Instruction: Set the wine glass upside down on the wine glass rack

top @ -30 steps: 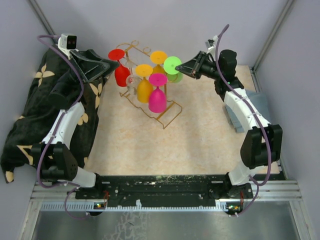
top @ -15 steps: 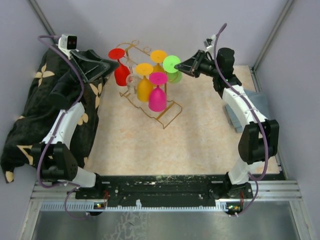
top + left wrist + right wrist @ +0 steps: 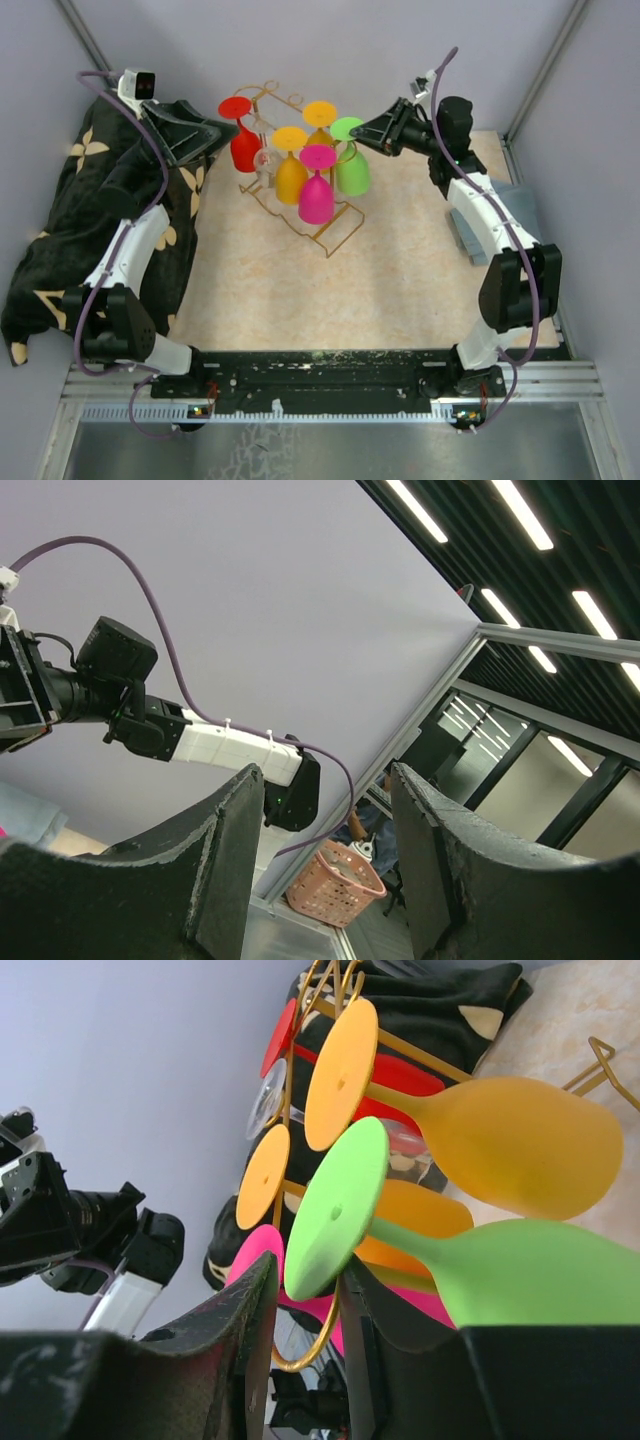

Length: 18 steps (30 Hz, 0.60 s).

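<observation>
Down has come the green glass (image 3: 352,172): its cup hangs lower than before, upside down on the right side of the gold rack (image 3: 344,233), just right of the pink glass (image 3: 315,200). Close by its foot, the right gripper (image 3: 368,131) has let its fingers part a little. Far left, the left gripper (image 3: 226,132) sits open, holding nothing, beside the red glass (image 3: 243,148).

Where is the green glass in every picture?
Top external: the green wine glass hangs foot-up at back centre, just right of the pink wine glass.
Left wrist: not in it; only the wall, the ceiling and the right arm show.
Right wrist: the green wine glass fills the centre and lower right.
Shared landmark: the pink wine glass, in the top and right wrist views.
</observation>
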{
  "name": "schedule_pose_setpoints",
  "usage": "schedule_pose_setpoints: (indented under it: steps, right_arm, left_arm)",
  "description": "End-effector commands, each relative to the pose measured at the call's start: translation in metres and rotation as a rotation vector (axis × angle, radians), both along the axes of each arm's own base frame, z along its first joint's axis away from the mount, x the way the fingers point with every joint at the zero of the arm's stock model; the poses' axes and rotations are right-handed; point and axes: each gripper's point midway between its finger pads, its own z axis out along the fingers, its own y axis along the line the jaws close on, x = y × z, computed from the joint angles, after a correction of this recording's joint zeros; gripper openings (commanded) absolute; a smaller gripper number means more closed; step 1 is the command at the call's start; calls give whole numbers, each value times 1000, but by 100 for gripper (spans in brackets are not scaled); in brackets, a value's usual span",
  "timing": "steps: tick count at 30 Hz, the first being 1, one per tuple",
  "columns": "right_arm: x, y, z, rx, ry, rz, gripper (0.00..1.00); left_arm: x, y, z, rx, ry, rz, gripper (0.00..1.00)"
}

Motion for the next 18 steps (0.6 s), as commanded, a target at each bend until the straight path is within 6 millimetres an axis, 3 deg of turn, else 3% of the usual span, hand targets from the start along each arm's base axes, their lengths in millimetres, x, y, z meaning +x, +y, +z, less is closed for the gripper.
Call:
schedule_pose_setpoints:
  steps: [1,14,18]
  right_arm:
    - [-25,-12,39,33,-105,5,34]
    - [-52,-24,41,18,-125,-17,38]
    - [-60,-36,38,-23,-143,-76,47]
  left_arm:
    - [-42,0,-2,15,-261,3,60]
    - [-37,-2,-7,45,-258,9,60]
    - [-25,-7,-18,113,-226,40,60]
